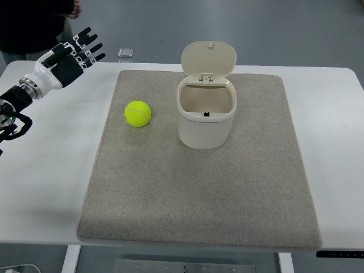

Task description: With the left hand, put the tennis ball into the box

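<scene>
A yellow-green tennis ball lies on the grey mat, left of the box. The box is a cream bin with its hinged lid flipped up, and its inside is open to view. My left hand hovers over the white table at the far left, up and to the left of the ball and well apart from it. Its fingers are spread and hold nothing. No right arm shows.
A white table carries the mat. A small clear object lies on the table's far edge, just right of my hand. A person in dark clothing stands behind the table's far left corner.
</scene>
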Controlling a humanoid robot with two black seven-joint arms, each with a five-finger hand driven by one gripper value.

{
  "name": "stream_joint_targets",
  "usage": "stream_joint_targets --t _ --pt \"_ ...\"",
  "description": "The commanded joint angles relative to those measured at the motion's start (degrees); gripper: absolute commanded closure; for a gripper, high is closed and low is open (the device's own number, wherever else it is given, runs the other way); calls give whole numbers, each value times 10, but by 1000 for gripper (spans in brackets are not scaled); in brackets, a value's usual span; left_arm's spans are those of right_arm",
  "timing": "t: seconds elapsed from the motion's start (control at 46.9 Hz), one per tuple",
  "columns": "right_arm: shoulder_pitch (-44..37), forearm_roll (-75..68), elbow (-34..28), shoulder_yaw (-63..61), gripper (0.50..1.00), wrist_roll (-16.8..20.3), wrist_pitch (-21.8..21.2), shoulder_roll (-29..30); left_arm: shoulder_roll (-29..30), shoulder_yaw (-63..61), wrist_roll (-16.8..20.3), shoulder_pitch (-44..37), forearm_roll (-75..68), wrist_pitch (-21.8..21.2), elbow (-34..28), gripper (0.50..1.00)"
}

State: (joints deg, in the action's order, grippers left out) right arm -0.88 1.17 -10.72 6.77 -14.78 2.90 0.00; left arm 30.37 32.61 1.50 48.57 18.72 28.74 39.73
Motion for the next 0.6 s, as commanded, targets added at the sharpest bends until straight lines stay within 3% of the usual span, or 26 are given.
stream_joint_targets --t 0.0,0.384,0.576 --pt "0 0 0 0 562 0 0 0 0 0 0 -1 0 0 0 506" --pt "0 0 0 0 562 0 0 0 -2 8 3 2 1 -7 4 506" --pt "0 1 0 0 562 -1 0 0 1 7 3 0 -2 12 6 506"
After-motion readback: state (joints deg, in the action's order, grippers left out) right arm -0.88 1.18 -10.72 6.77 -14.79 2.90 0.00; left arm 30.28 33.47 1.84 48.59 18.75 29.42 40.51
